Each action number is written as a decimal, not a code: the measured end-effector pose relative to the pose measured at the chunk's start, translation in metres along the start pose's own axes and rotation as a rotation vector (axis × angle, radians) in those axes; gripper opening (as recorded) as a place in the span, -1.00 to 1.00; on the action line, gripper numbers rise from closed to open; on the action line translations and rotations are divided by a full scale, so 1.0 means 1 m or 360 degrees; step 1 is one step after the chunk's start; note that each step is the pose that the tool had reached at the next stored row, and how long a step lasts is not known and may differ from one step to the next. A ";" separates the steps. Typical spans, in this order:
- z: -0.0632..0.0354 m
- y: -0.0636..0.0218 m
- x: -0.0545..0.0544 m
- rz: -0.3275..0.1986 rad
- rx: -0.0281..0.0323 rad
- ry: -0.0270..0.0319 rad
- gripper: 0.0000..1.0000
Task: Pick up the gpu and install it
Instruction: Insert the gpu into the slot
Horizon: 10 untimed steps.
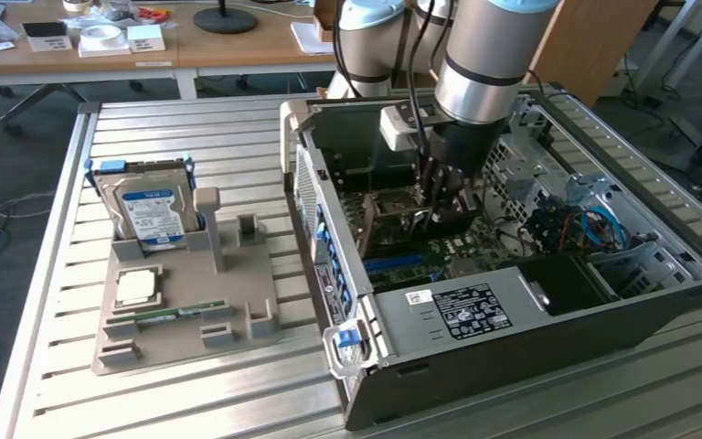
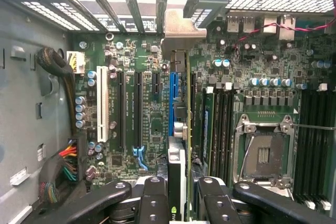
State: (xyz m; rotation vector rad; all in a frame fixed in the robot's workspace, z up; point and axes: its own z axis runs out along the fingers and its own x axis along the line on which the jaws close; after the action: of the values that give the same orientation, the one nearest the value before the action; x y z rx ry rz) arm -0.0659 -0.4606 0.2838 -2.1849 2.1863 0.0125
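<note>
**GPU held edge-on above the motherboard slots**

The end effector (image 2: 181, 203) is clamped on the gpu (image 2: 179, 114), which stands edge-on inside the computer case (image 1: 510, 384), just beside the blue slot (image 2: 171, 103). Whether its connector already touches the slot is hard to tell. A slight tilt or sideways offset could jam the connector, or snag the metal bracket (image 2: 184, 27) on the rear frame.

On the edge of the gpu (image 2: 178, 166) a small green-and-white mark begins with the letters "nv"; the rest is cut off. The hard drive (image 1: 150, 215) carries a blue-and-white label and the power supply (image 1: 479, 306) a black label with white print, but neither can be read from here
</note>
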 end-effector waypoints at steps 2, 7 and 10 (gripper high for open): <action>-0.0001 0.0020 0.000 0.0000 0.00000 0.00001 -0.47; 0.0000 0.0030 0.001 0.0000 0.00000 0.00000 -0.47; 0.0003 0.0034 0.002 0.0000 0.00000 0.00002 -0.47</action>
State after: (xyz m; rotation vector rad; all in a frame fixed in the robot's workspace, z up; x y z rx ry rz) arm -0.0694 -0.4626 0.2833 -2.1851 2.1862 0.0124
